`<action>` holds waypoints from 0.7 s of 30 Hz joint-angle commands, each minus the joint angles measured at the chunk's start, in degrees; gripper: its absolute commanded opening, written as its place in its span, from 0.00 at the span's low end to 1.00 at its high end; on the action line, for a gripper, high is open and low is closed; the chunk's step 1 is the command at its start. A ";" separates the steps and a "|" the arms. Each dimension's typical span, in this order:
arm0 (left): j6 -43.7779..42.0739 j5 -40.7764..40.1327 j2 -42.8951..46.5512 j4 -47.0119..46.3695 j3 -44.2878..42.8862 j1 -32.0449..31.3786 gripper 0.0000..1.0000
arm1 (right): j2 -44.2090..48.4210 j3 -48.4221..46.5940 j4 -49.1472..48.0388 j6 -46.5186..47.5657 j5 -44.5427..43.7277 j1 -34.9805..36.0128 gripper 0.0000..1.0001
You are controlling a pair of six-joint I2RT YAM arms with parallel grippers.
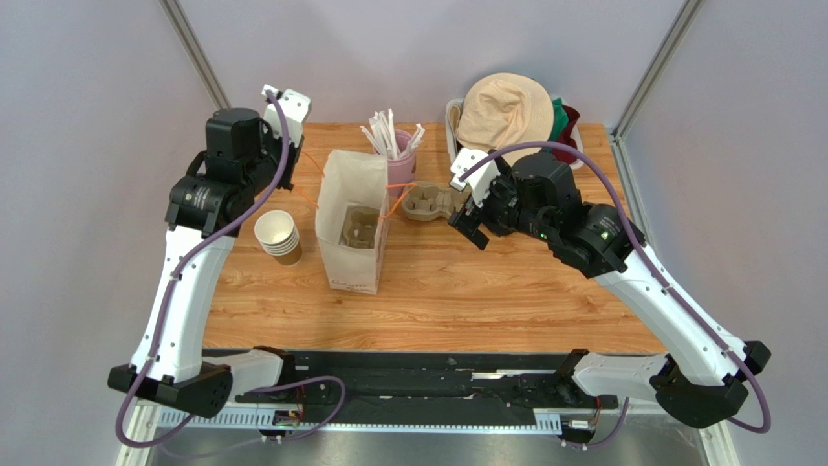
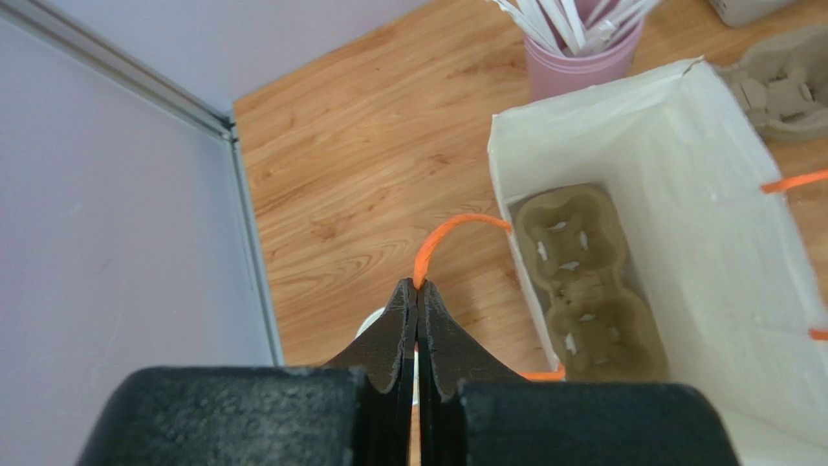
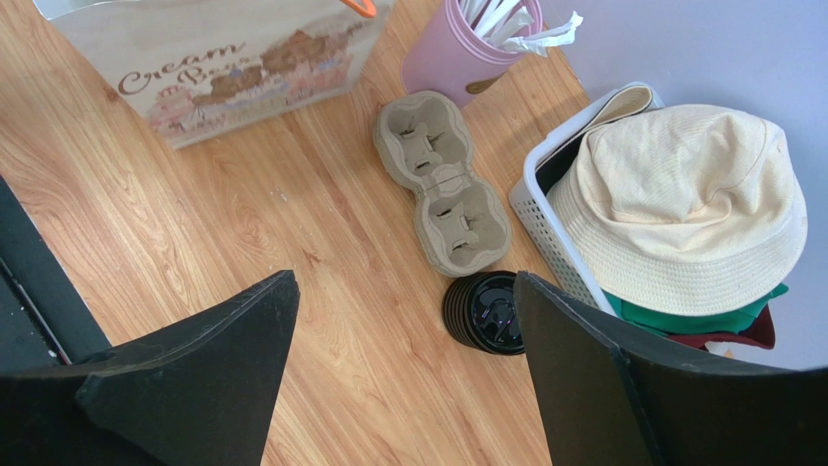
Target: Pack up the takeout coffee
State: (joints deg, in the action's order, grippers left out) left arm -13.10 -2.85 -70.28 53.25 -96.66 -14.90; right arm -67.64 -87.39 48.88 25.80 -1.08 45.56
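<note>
No lidded brown cup shows in any view; the takeout coffee is out of view. A white paper bag [image 1: 352, 218] stands open mid-table, with a cardboard cup carrier [image 2: 588, 282] at its bottom. My left gripper [image 2: 418, 286] is shut on the bag's orange string handle [image 2: 457, 225], above and left of the bag [image 2: 739, 194]. My right gripper [image 3: 403, 282] is open and empty, above the bare table, right of the bag [image 3: 224, 68]. In the top view it [image 1: 465, 204] hovers next to a second carrier.
A stack of lidless brown cups [image 1: 277, 236] stands left of the bag. A stack of black lids [image 3: 483, 313], a second cup carrier [image 3: 442, 184] and a pink cup of wrapped sticks [image 3: 457, 49] lie ahead. A white basket [image 3: 554, 223] holds a beige hat [image 3: 680, 204].
</note>
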 commanded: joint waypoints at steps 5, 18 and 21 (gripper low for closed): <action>3.96 -9.70 2.78 -6.23 0.95 2.50 0.00 | 0.84 -1.20 -4.32 -2.69 -1.20 -1.70 0.88; 3.61 -7.70 -5.21 -13.87 -1.42 3.91 0.00 | 1.10 -0.41 -5.73 -3.65 -1.29 -2.23 0.88; 3.44 -7.78 -7.58 -14.41 -5.02 4.26 0.00 | 1.19 -0.23 -6.17 -3.83 -1.82 -2.67 0.88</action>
State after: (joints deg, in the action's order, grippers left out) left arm -10.52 -11.03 -76.14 43.81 -95.98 -11.27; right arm -67.61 -87.35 46.02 23.29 -1.61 43.64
